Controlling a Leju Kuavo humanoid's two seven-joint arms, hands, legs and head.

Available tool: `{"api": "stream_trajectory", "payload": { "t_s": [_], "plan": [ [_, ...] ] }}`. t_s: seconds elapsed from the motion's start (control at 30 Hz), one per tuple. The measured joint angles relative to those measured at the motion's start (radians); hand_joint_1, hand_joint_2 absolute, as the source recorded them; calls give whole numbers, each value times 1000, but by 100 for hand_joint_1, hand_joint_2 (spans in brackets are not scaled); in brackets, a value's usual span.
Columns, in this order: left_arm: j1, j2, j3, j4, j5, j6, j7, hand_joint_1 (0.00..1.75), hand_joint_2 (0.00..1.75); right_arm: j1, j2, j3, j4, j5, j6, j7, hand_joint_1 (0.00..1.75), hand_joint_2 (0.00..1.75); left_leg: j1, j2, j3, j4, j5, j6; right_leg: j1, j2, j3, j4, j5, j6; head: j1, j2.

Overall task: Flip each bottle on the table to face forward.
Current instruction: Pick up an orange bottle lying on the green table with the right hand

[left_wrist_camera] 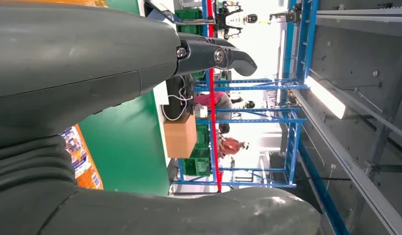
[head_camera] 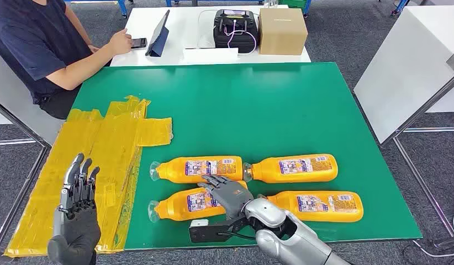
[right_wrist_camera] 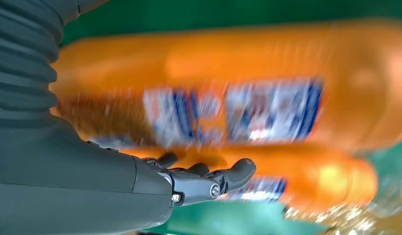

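Four orange bottles lie on their sides in two rows on the green worktop point(head_camera: 280, 105), toward its near edge, all with printed labels turned up. In the far row, the far-left bottle point(head_camera: 196, 168) lies at 9 o'clock of the far-right bottle point(head_camera: 294, 168), the two nearly end to end. In the near row, the near-left bottle point(head_camera: 183, 205) lies at 9 o'clock of the near-right bottle point(head_camera: 318, 205).

The right hand point(head_camera: 229, 194) lies palm down over the near-left bottle, its fingers point(head_camera: 214, 182) spread and reaching to the gap between that bottle and the far-left one. It touches the bottle from above; it has not closed a grip on it. In the right wrist view the labels are blurred and the dark fingertips point(right_wrist_camera: 238, 171) sit against orange plastic.

The left hand point(head_camera: 77, 212) is held up at 9 o'clock of the bottles, over a patch of yellow tape point(head_camera: 111, 143), fingers apart and straight, holding nothing.

At 12 o'clock, beyond the green surface, a white table point(head_camera: 175, 33) carries a cardboard box point(head_camera: 283, 30), a black controller point(head_camera: 236, 30) and a tablet point(head_camera: 158, 36). A seated person point(head_camera: 42, 44) at 10 o'clock rests a hand by a phone point(head_camera: 138, 42).
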Motion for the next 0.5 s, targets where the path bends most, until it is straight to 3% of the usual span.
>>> {"api": "stream_trajectory", "payload": {
  "t_s": [0.5],
  "plan": [
    [-10,2,0,1,10,17,9,0,0,-110,-8,169,67,17,98,1,0,175,0,0,1,0,0,0,0,0,0,0,0,0,0,0]
  ]
}}
